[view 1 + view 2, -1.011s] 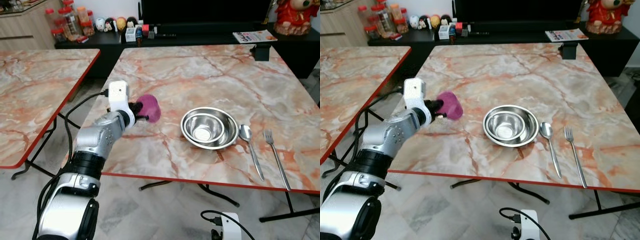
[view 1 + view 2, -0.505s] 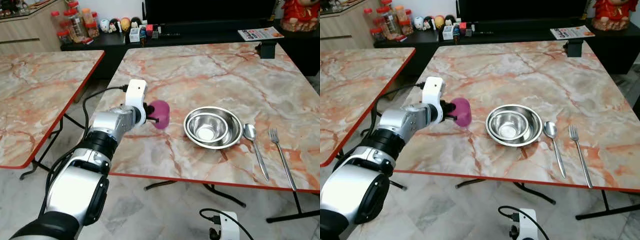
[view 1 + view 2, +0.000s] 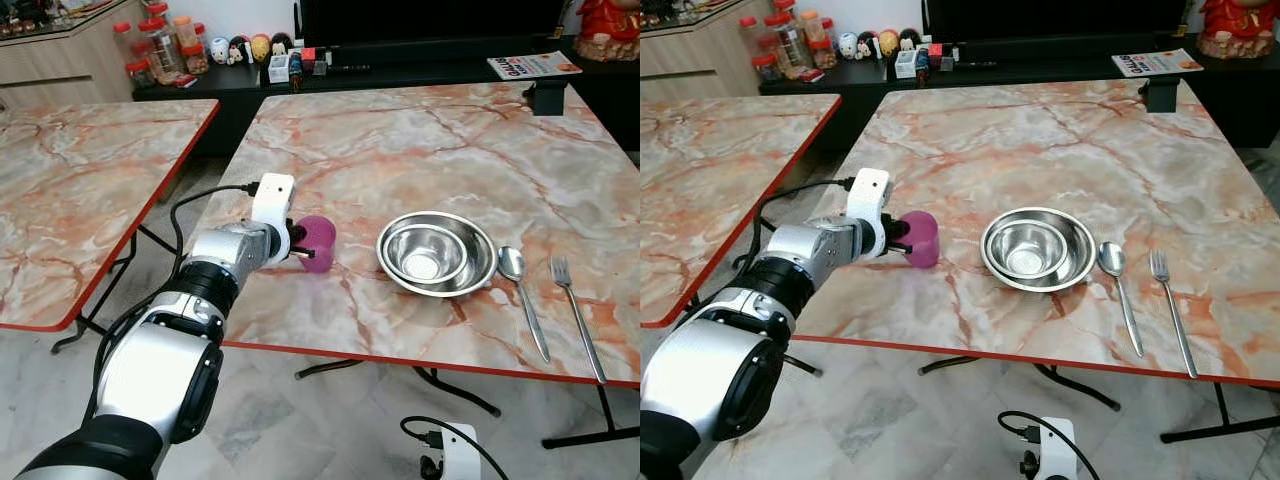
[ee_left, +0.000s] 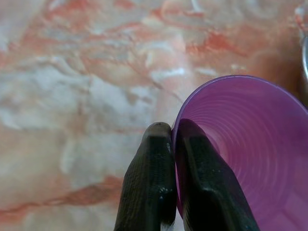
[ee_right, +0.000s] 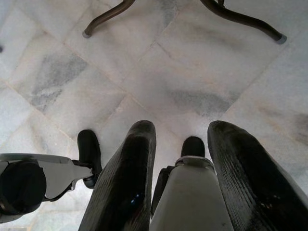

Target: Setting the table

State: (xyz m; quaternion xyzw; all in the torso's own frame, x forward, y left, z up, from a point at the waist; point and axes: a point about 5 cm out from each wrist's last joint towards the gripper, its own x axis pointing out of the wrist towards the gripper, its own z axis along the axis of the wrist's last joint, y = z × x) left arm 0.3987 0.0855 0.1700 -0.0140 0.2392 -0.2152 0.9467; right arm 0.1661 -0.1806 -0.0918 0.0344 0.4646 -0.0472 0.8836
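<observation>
marble-patterned table [image 3: 420,150] with a red edge takes up the centre and right of the left eye frame. left gripper [image 3: 298,251] reaches in from the lower left and is clamped on the rim of a purple plastic cup [image 3: 316,243], which sits left of centre in the frame, near the table's near edge and roughly upright with the mouth facing up. in the left wrist frame the two black fingers [image 4: 149,192] pinch the cup's thin wall at lower centre, one finger outside and one inside the ribbed purple cup [image 4: 250,154], with marble surface across the upper part of the frame.

right of the cup, in the centre-right of the left eye frame, stands a stainless steel bowl [image 3: 470,262] with a smaller steel bowl [image 3: 425,252] nested inside it. just beside the bowls to the right lies a spoon [image 3: 522,297], and right of that a fork [image 3: 577,312], both with handles pointing to the near edge, apart from each other.

a second marble table [image 3: 80,190] fills the left of the frame. along the top, a dark low cabinet [image 3: 400,70] carries jars with red lids [image 3: 160,45], small figurines [image 3: 245,47] and a magazine [image 3: 528,65] at upper right.

right gripper [image 5: 178,163] hangs low over grey-veined floor tiles [image 5: 192,72], its fingers spread apart with nothing between them; table legs [image 5: 240,19] cross the top of the right wrist frame.
</observation>
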